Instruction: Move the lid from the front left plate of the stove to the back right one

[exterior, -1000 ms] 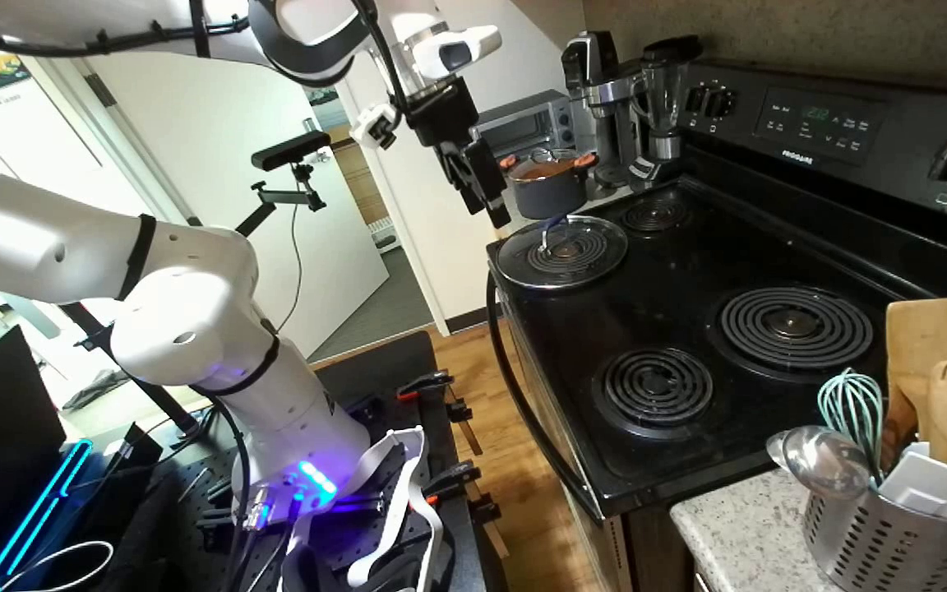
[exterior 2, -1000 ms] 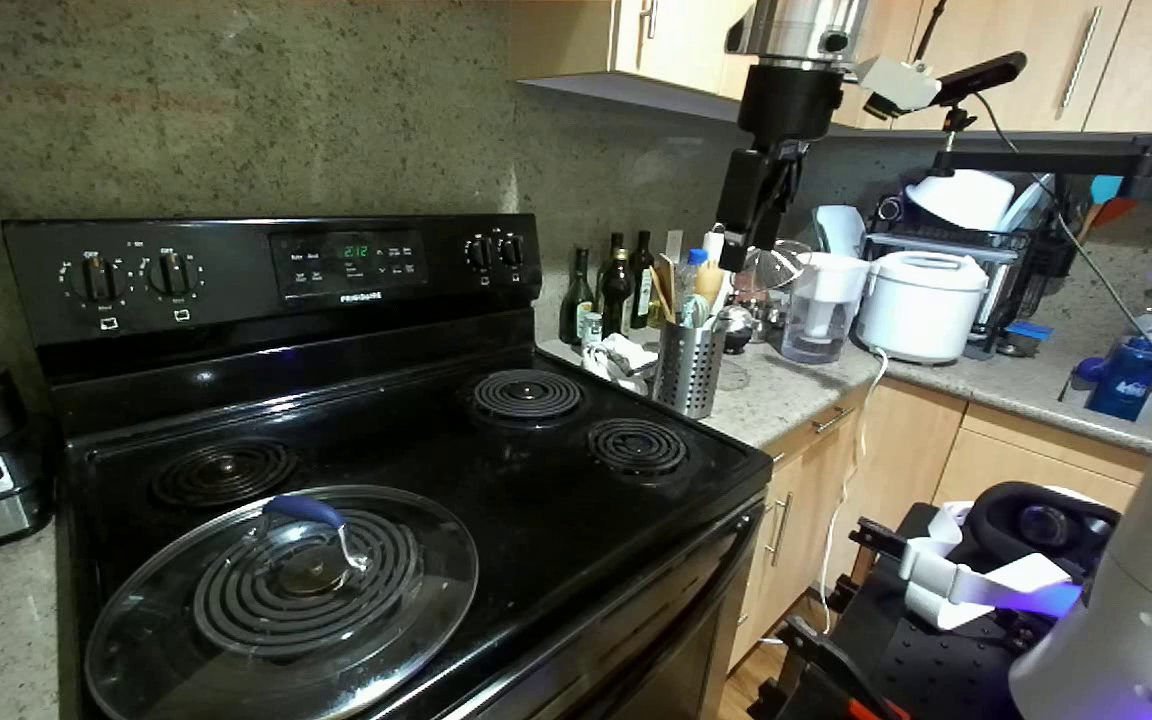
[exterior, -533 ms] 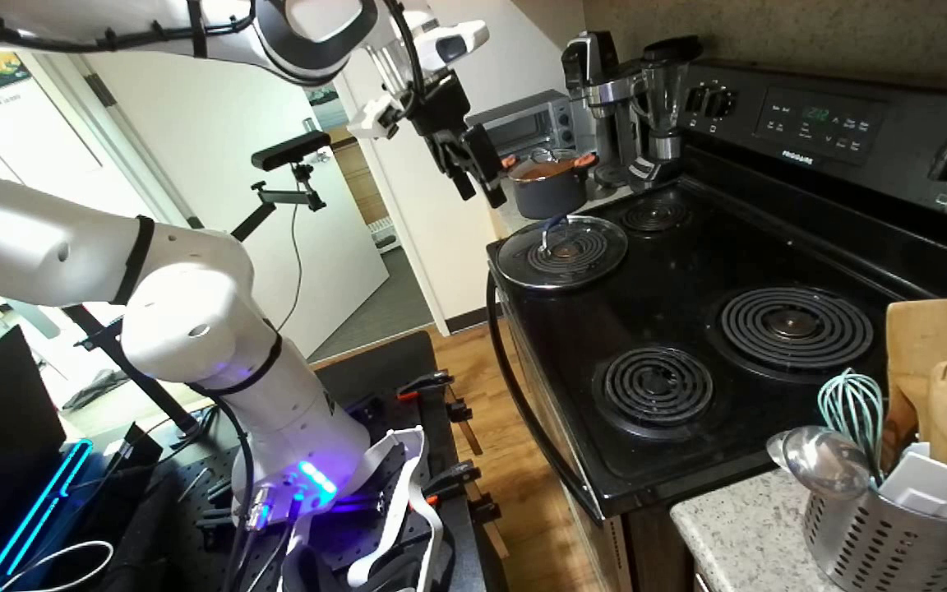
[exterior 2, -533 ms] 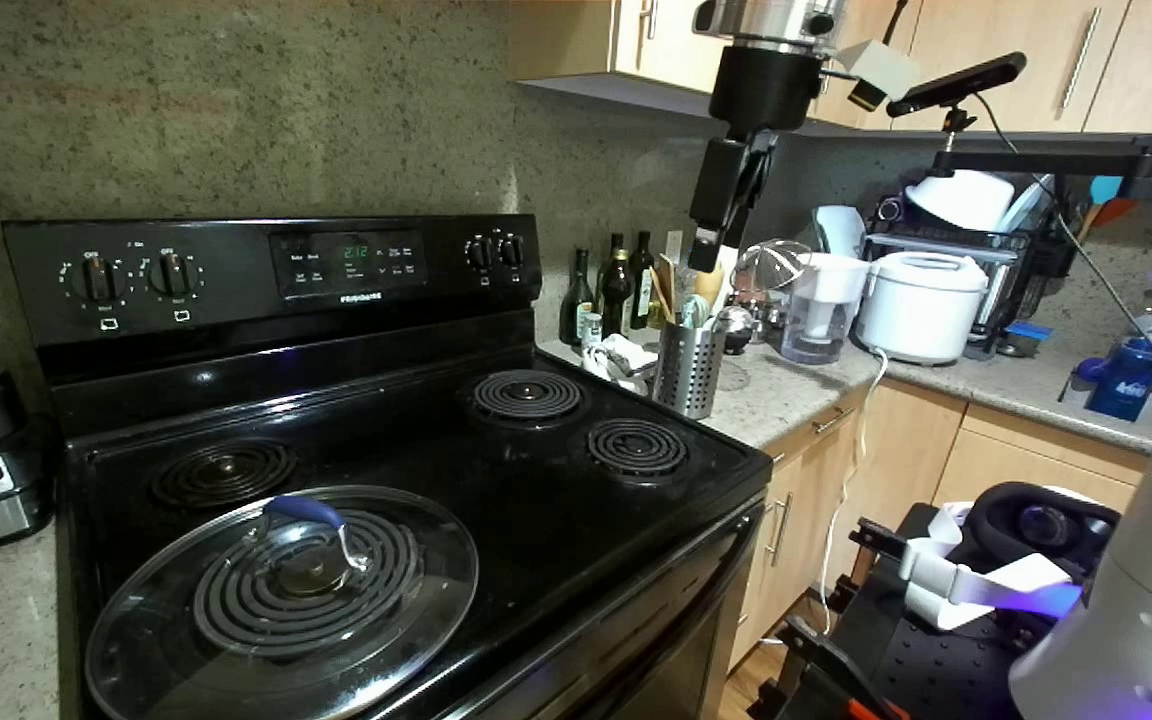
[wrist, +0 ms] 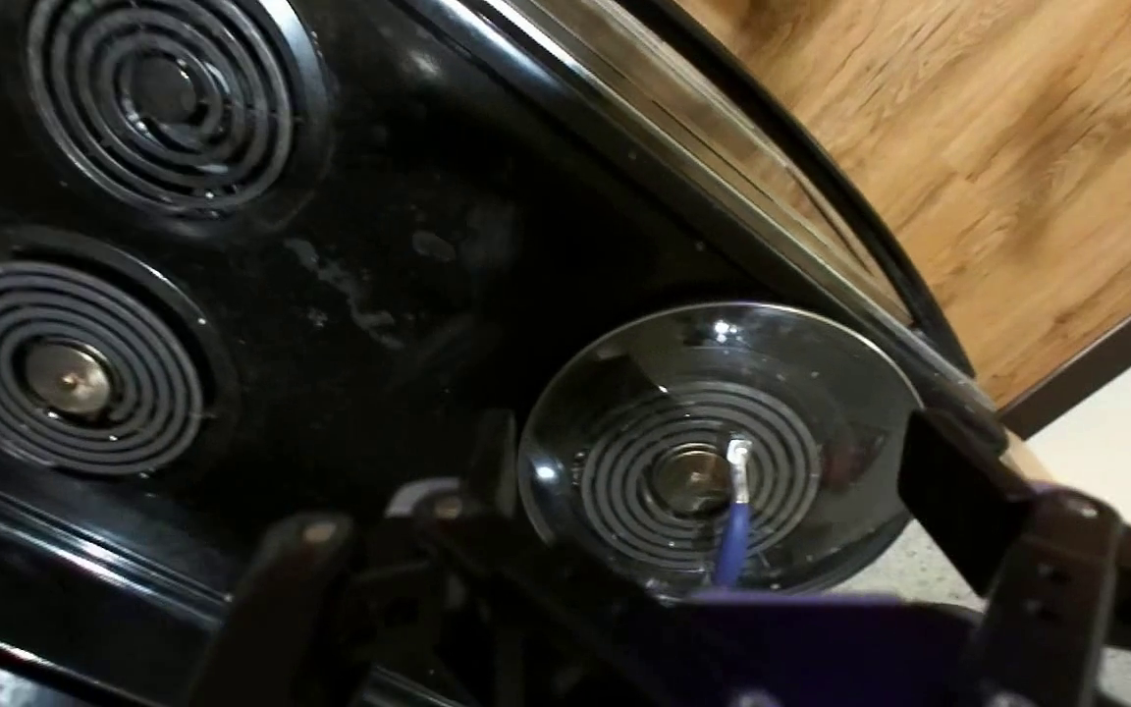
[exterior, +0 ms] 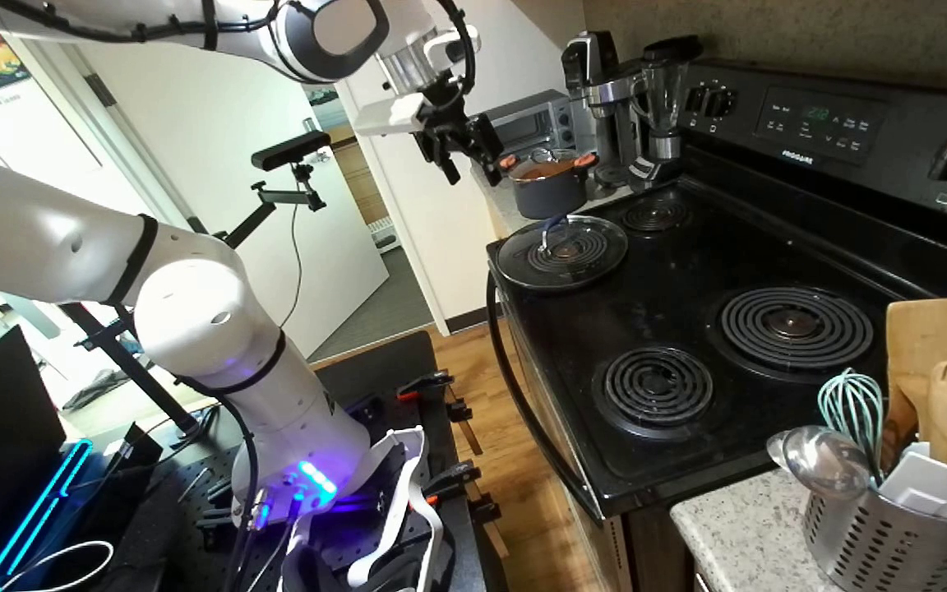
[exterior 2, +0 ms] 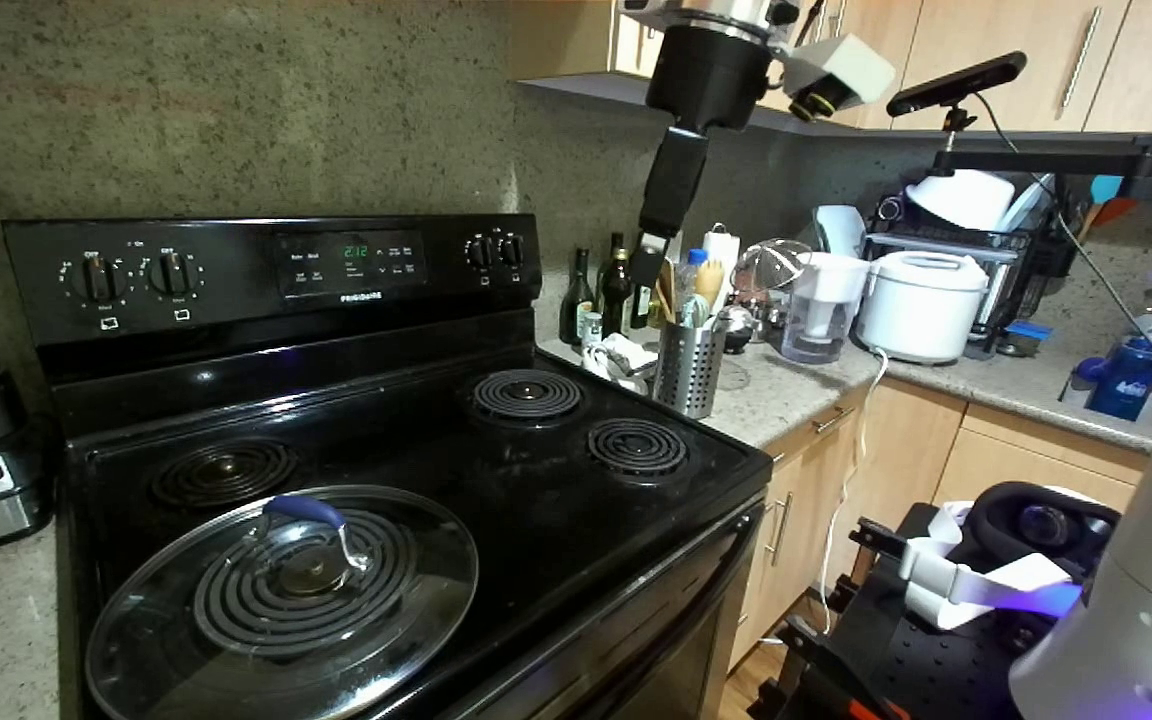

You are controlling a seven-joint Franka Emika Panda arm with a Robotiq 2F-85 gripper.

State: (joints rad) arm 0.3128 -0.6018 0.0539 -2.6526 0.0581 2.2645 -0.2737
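Observation:
The lid (exterior: 584, 271), clear glass with a thin rim and an arched blue handle (exterior 2: 304, 511), lies flat on the front left plate (exterior 2: 226, 600) of the stove (exterior: 662, 304). That coil shows through the glass. The back right burner (exterior: 831, 333), a wide coil with nothing on it, also shows in an exterior view (exterior 2: 527, 393) and in the wrist view (wrist: 163, 393). My gripper (exterior: 473, 175) hangs high above the stove's front edge, apart from the lid. In the wrist view my gripper (wrist: 723, 471) is open and empty, its fingers wide apart, with the lid below between them.
The small front right coil (exterior: 658, 386) and the back left coil (exterior: 656, 215) are bare. A dark pot (exterior: 552, 193) with orange handles stands beyond the lid. A utensil holder (exterior 2: 686, 375) stands by the stove's right side. The control panel (exterior 2: 336, 275) rises at the back.
My gripper has moved left in both exterior views, rising slightly in the one with the whole arm, and it has turned. The lid has not moved.

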